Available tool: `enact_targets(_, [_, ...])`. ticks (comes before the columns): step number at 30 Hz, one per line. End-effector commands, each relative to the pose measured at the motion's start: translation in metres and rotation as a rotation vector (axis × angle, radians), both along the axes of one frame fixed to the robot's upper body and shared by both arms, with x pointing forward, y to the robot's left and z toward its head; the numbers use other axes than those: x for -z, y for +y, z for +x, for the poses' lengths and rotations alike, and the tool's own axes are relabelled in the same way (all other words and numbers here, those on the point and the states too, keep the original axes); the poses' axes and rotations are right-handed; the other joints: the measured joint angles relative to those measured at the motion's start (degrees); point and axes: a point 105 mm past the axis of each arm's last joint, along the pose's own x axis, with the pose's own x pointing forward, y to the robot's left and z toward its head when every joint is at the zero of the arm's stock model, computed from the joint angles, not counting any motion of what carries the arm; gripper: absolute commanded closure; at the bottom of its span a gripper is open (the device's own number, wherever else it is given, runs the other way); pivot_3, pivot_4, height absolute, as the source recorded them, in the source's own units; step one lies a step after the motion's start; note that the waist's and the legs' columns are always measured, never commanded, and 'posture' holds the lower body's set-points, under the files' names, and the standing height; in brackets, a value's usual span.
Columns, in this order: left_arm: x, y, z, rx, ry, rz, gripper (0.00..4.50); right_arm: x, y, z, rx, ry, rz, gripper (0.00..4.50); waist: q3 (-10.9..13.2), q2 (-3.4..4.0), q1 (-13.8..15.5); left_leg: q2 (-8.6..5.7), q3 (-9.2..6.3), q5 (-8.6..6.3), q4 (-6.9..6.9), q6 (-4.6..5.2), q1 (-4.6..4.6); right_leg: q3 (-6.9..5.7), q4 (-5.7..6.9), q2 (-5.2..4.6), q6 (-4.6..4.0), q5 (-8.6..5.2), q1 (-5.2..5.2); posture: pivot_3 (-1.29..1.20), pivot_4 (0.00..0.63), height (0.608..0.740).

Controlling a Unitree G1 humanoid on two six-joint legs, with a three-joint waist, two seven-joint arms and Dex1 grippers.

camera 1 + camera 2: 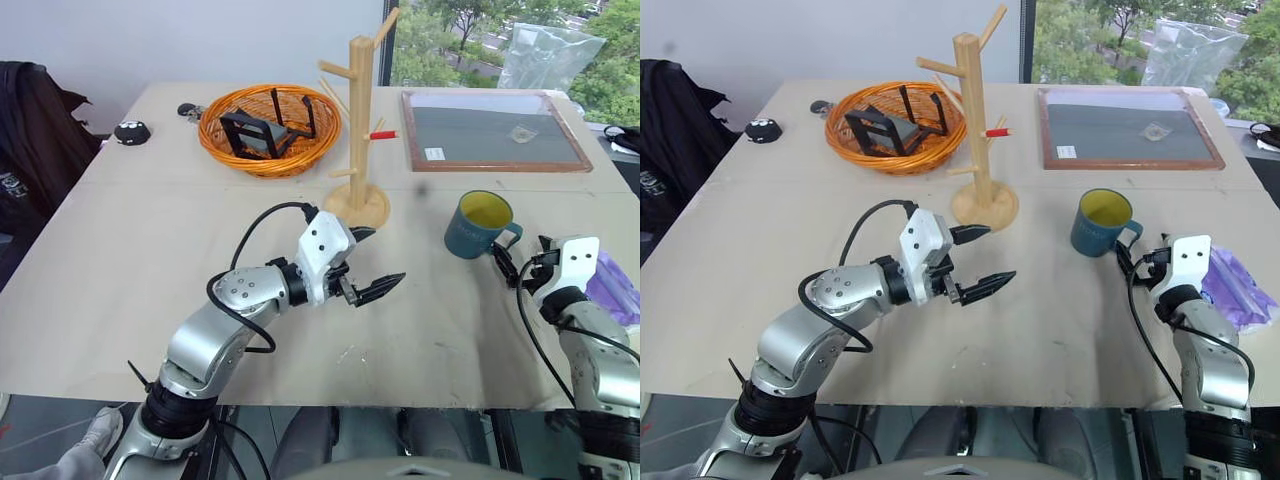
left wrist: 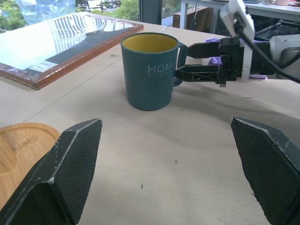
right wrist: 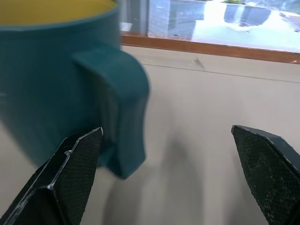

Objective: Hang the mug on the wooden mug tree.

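We have hardly begun: the mug [image 1: 478, 224] stands on the worktop [image 1: 130, 260] well apart from the wooden mug tree [image 1: 359, 130], our right tool [image 2: 199, 60] apart, seemingly bracketing its handle, left tool [image 1: 372, 262] apart, empty.

Mug [image 2: 150, 70], teal, yellow inside, upright at upper centre on tabletop [image 2: 187, 154]. Right end effector [image 2: 197, 63], upper right, fingers spread about the handle. Framed board [image 2: 65, 44] upper left. Wooden base [image 2: 21, 150] lower left.
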Motion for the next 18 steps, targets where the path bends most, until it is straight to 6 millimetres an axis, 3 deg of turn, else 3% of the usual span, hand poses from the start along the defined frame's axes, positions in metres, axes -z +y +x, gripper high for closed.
enact_targets(1, [-0.012, -0.005, -0.006, 0.026, -0.056, -0.01, 0.0, -0.005, -0.003, 0.006, 0.03, -0.037, -0.006, 0.03, 0.0, 0.0, -0.02, 0.0, 0.0, 0.0, 0.0, 0.0, 0.0, 0.0, 0.0, 0.0, 0.0, 0.0, 0.0, 0.0, 0.15, 0.74])
enact_targets(4, [-0.012, -0.006, -0.005, 0.028, -0.056, -0.013, 0.0, 0.0, 0.001, 0.014, 0.03, -0.032, 0.022, 0.87, 0.0, 0.0, -0.1, 0.0, 0.02, 0.0, 0.0, 0.0, 0.0, 0.02, 0.0, 0.0, 0.0, 0.0, 0.0, 0.0, 0.15, 0.74])
enact_targets(12, [-0.008, -0.004, -0.003, 0.013, -0.052, -0.026, 0.0, 0.0, 0.003, 0.018, 0.002, -0.039, 0.048, 4.47, 0.0, 0.01, -0.03, 0.0, 0.02, 0.0, 0.0, 0.0, -0.01, 0.02, 0.0, -0.01, 0.0, 0.0, -0.01, 0.0, 0.15, 0.74])
enact_targets(18, [-0.002, 0.003, 0.0, -0.043, -0.05, -0.059, 0.0, -0.032, 0.013, 0.019, -0.197, -0.081, 0.048, 4.47, 0.02, 0.03, -0.1, 0.0, 0.05, 0.0, 0.0, 0.0, 0.0, 0.04, 0.0, -0.01, 0.0, 0.0, -0.01, 0.0, 0.15, 0.74])
